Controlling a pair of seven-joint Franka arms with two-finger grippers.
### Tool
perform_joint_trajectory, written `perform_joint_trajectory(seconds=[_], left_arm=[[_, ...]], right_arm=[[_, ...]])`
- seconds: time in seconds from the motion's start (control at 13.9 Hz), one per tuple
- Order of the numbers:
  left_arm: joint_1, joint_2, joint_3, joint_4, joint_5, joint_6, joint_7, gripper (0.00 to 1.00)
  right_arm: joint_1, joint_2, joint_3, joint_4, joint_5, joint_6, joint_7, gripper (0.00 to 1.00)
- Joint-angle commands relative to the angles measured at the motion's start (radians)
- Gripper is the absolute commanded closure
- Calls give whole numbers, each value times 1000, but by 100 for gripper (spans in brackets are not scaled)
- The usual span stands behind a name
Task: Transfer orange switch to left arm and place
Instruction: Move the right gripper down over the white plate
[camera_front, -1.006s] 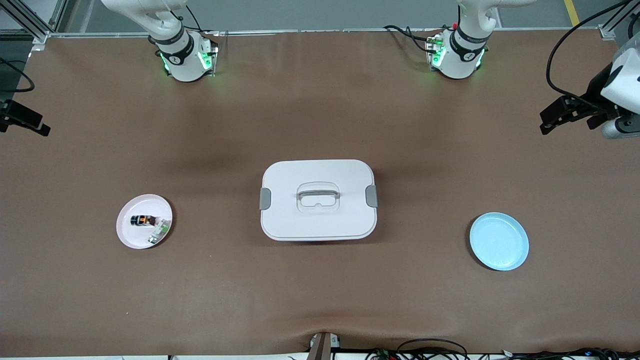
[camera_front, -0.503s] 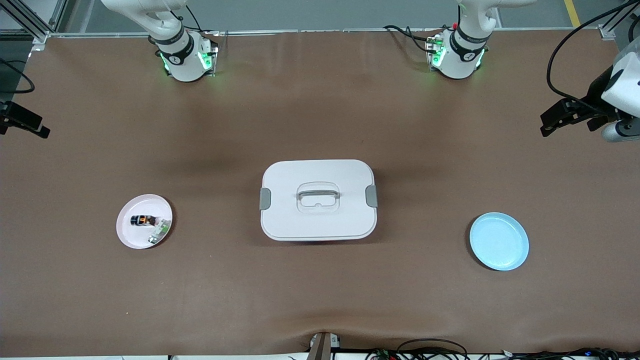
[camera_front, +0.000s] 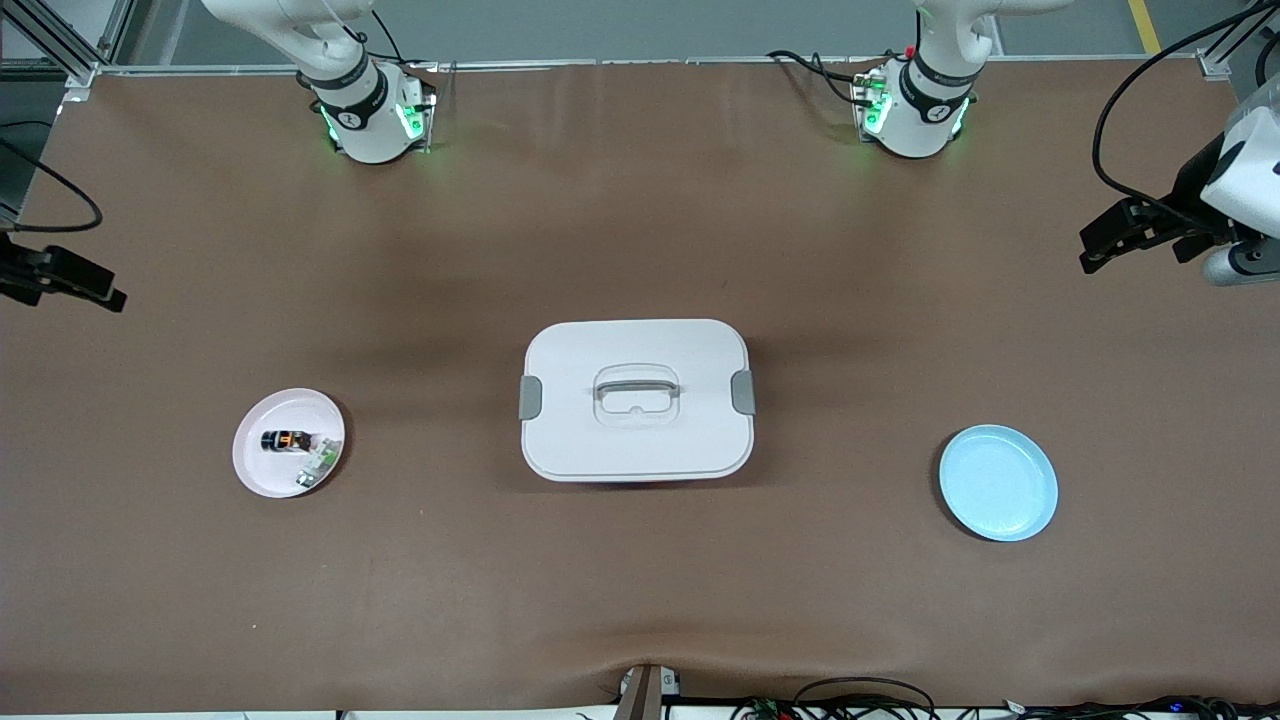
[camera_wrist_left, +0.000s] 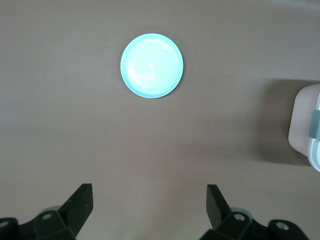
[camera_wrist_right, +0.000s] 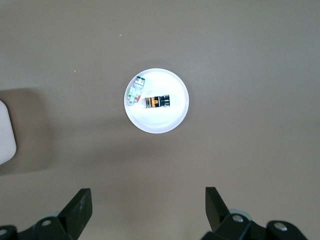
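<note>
The orange switch (camera_front: 285, 440) lies on a pink plate (camera_front: 262, 470) at the right arm's end of the table, next to a small green-and-white component (camera_front: 318, 462). It also shows in the right wrist view (camera_wrist_right: 157, 101). The white lidded box (camera_front: 636, 400) stands in the middle of the table. My right gripper (camera_front: 100, 292) hangs high over bare table at the right arm's end, open and empty (camera_wrist_right: 147, 196). My left gripper (camera_front: 1100, 245) hangs high over bare table at the left arm's end, open and empty (camera_wrist_left: 148, 192).
An empty blue plate (camera_front: 998, 482) lies at the left arm's end, also in the left wrist view (camera_wrist_left: 152, 65). A corner of the box shows in the left wrist view (camera_wrist_left: 307, 125). Cables lie along the table's front edge (camera_front: 860, 695).
My right gripper has moved a little inward over the table and toward the pink plate. The left gripper has barely shifted. Nothing on the table has moved.
</note>
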Motion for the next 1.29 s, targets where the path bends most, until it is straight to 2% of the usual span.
perform_joint_trajectory(seconds=[0.0,0.22,0.43,0.79,1.01,1.22], left_arm=[[4,13,-1,30,-13,-23,14,0],[4,13,-1,30,-13,-23,14,0],[5,13,-1,28,-14,-23,15,0],[5,11,0,30,-14,-26,12,0],[5,13,0,30,-14,-26,14,0],[5,11,0,30,-14,-28,12,0]], right_arm=[[18,94,-2,42,-2,17,-3,0],[20,183,-1,42,7,93,-2,0],[11,275,-2,18,6,228,-2,0],[-8,324,-1,-212,38,570,0,0],[-12,387,-1,-232,44,581,3,0],[-25,442,-2,-226,150,590,-2,0]])
